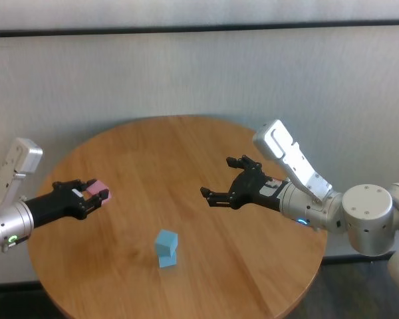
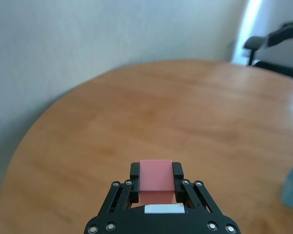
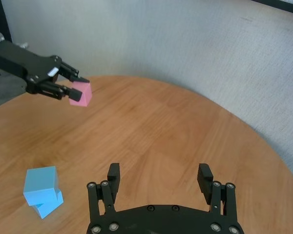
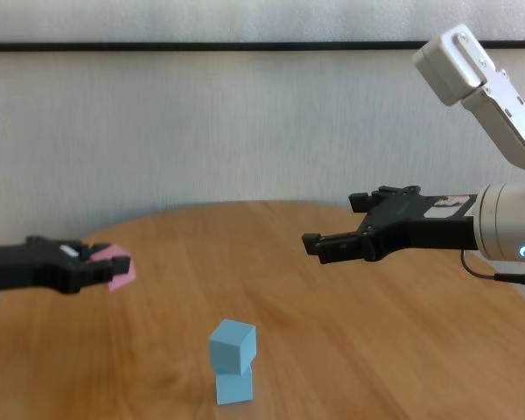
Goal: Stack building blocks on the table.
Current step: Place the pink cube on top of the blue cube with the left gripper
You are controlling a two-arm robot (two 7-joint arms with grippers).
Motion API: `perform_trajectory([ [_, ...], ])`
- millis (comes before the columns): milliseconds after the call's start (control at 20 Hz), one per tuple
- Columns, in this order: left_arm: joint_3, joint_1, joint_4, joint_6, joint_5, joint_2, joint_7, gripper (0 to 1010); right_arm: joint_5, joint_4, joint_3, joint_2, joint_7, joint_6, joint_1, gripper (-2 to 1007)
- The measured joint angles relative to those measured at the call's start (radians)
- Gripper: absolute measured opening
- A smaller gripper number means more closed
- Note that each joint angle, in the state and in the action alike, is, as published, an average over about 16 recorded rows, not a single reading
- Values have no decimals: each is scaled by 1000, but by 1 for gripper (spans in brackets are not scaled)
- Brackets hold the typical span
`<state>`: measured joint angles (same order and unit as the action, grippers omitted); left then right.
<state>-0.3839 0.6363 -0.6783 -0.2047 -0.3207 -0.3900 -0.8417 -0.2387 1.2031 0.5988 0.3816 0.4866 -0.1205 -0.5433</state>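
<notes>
In the head view, the left gripper (image 1: 96, 193) sits at the left of the frame, above the left part of the round wooden table (image 1: 186, 153). Its fingers are pressed onto the pink block (image 1: 99, 191), which they pinch from two sides and hold clear of the tabletop. The left wrist view shows this grip closely: the pink cube (image 2: 156, 176) fills the gap between the two black fingers (image 2: 135, 176) at the bottom centre of the frame, each pad flat against a side face.

The two light blue blocks stand stacked near the lower centre of the head view, on the near part of the table. The upper blue block (image 1: 166, 242) rests on the lower blue block (image 1: 167, 260) and is turned slightly, so its corners do not line up with those below. In the chest view the same stack appears at the bottom centre, well apart from both grippers.

The right gripper (image 1: 227, 179) hovers at centre right of the head view, above the table and holding nothing. Its fingers are spread wide, as the right wrist view confirms at the bottom of its frame, with bare tabletop visible between them.
</notes>
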Motion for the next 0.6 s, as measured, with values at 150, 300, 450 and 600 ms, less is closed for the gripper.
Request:
perform_trajectory([
  [150,1,-7,-48,4,-18,-15,-38,394,0,0,0,0,0,0,0,1001],
  [300,-7,-9,-93,9,-32,-32,-85,394,0,0,0,0,0,0,0,1001],
  [450,-22,-6,-134,16,-42,-50,-134,394,0,0,0,0,0,0,0,1001],
  [600,-42,2,-162,22,-45,-66,-179,394,0,0,0,0,0,0,0,1001],
])
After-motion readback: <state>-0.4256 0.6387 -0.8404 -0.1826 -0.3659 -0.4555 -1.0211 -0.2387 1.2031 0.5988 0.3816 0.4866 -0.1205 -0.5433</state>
